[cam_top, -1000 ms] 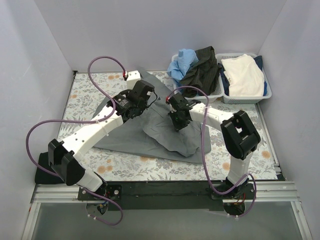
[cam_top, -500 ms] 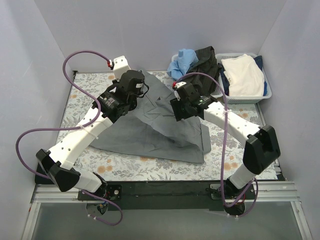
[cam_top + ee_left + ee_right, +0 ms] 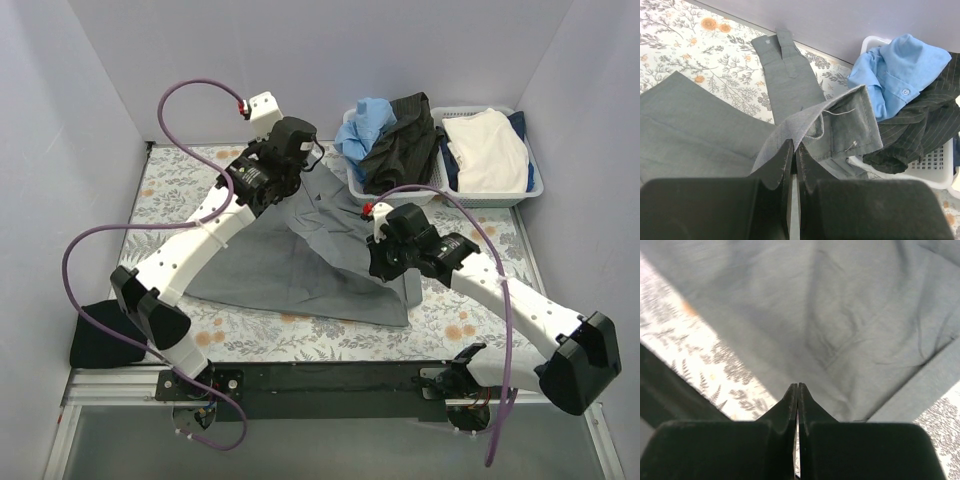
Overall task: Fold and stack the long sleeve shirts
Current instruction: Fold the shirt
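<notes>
The mid-grey long sleeve shirt (image 3: 290,260) lies spread across the flowered table, with one sleeve and cuff (image 3: 785,65) stretched toward the back wall. My left gripper (image 3: 312,165) is shut on a far edge of the shirt (image 3: 840,120) and holds it raised beside the baskets. My right gripper (image 3: 379,265) is shut on nothing, above the shirt's near right part (image 3: 840,315). The black shirt (image 3: 405,135) is draped over the left basket; it also shows in the left wrist view (image 3: 920,125).
Two white lattice baskets stand at the back right. The left one (image 3: 395,188) holds a blue shirt (image 3: 365,122) and the black shirt. The right one (image 3: 490,197) holds a white cloth (image 3: 485,145). Walls close three sides.
My left gripper has moved far and right with the shirt edge. My right gripper has drawn back toward the near right, empty. The shirt is pulled out flatter.
</notes>
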{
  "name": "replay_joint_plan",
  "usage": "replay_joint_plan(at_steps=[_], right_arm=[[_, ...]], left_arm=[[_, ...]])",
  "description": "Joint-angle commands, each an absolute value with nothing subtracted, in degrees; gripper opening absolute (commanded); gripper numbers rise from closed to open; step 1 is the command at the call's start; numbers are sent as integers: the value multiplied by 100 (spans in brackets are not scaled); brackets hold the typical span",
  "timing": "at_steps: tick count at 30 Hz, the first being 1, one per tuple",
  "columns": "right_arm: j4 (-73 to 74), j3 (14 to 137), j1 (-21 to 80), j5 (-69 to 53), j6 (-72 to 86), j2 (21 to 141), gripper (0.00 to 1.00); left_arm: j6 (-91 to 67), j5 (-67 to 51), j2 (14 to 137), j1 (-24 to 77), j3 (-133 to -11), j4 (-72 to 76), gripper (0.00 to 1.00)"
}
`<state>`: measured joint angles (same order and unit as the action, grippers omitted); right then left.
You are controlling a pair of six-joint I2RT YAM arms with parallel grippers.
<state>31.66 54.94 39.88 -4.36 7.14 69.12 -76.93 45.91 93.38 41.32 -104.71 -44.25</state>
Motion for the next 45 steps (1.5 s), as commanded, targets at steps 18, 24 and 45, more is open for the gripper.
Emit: replay_joint_plan(at_steps=[18, 24, 45], right_arm=[[1618, 5010, 5695, 2397, 641, 7435, 1], [1327, 5071, 5687, 2593, 914, 8041, 1], [1108, 4430, 5669, 4140, 1960, 8727, 1]], left_arm=[[-8464, 4693, 10090, 4096, -11936, -5563, 0], [-8508, 4693, 9897, 4104, -11751, -5599, 0], [-8367, 4702, 9650, 4104, -11663, -5572, 0]])
